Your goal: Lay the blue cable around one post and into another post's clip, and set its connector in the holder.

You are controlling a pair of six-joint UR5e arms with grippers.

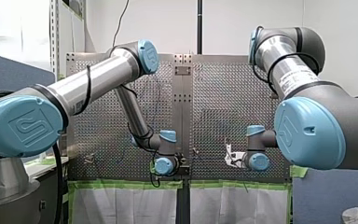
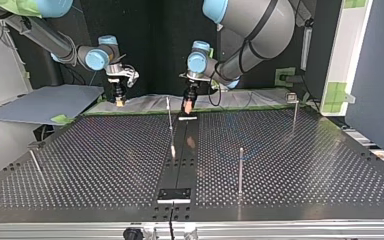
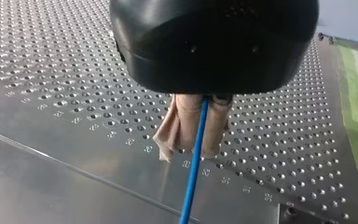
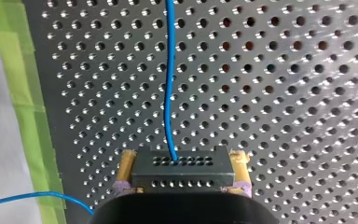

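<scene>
Both hang low: left hand [image 3: 196, 144] pinches cable [image 3: 191, 186], right hand [image 4: 182, 161] connector [image 4: 182, 175].

My left arm [image 1: 98, 77] is reaching in from the front view's left, its forearm sloping down to a wrist near the middle of the desk [image 1: 223, 116]. The black left gripper [image 3: 193, 151] is pointing down, its beige pads [image 3: 179, 126] pressing together on the blue cable [image 3: 191, 182]. My right arm [image 1: 289, 70] is coming in from the right, its wrist level with the other. The right gripper [image 4: 182, 161] is clamping the connector [image 4: 182, 171] between its yellow pads [image 4: 126, 165].
</scene>
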